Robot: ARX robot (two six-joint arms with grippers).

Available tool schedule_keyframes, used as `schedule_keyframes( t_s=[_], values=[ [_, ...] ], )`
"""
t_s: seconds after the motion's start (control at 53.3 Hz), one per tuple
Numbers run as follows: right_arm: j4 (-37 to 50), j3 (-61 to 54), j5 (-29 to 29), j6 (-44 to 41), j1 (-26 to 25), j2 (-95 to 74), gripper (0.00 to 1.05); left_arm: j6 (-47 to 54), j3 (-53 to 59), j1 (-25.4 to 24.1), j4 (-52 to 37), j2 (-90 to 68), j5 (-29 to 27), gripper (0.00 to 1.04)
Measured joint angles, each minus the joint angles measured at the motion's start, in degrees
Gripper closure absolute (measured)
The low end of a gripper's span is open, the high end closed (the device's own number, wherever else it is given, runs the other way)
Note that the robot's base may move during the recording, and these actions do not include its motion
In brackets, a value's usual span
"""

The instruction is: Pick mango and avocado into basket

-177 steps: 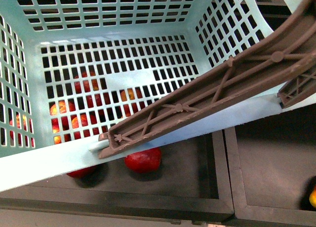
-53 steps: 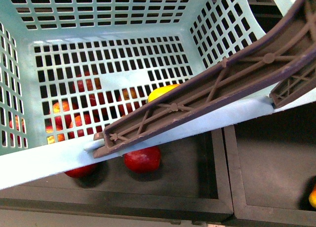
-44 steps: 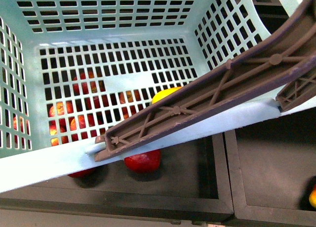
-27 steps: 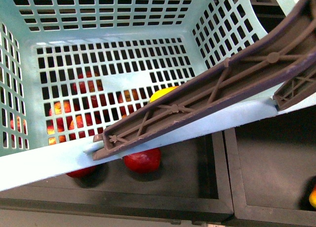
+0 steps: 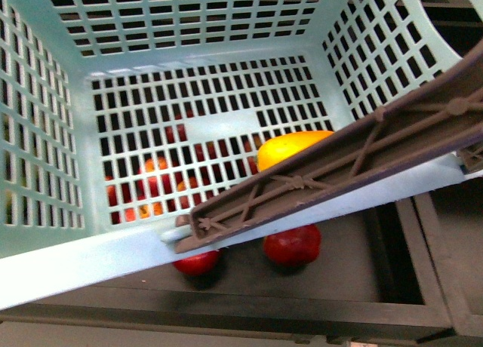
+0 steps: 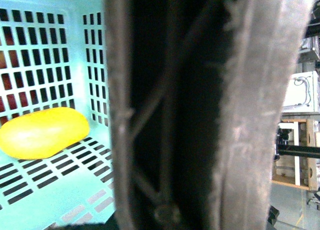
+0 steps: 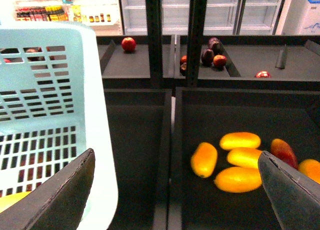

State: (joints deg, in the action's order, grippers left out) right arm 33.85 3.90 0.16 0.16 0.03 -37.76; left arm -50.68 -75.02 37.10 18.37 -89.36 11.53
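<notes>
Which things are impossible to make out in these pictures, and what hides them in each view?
1. The yellow oblong mango: front view, lower part behind the brown trussed handle of the teal slotted plastic basket.
2. The dark green avocado: in no view.
3. The left claw: left wrist view, the blurred handle covers the middle of the frame.
4. The small dark fruits on the far shelf: right wrist view, too small to identify.

The front view is evenly bright and sharp, with soft shadow under the basket (image 5: 45, 264). In the left wrist view the handle (image 6: 200, 110) is a dim blur and the mango (image 6: 42, 132) glares overexposed; far lit cabinets (image 7: 135, 10) flare white in the right wrist view
</notes>
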Motion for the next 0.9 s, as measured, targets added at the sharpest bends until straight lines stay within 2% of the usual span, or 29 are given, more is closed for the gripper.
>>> schedule_keyframes(
  t_s=[0.901],
  values=[
    [-0.1,-0.4,-0.2,0.0,0.0,0.0,0.09,0.3,-0.2,-0.5,0.0,0.0,-1.2,0.91]
  ],
)
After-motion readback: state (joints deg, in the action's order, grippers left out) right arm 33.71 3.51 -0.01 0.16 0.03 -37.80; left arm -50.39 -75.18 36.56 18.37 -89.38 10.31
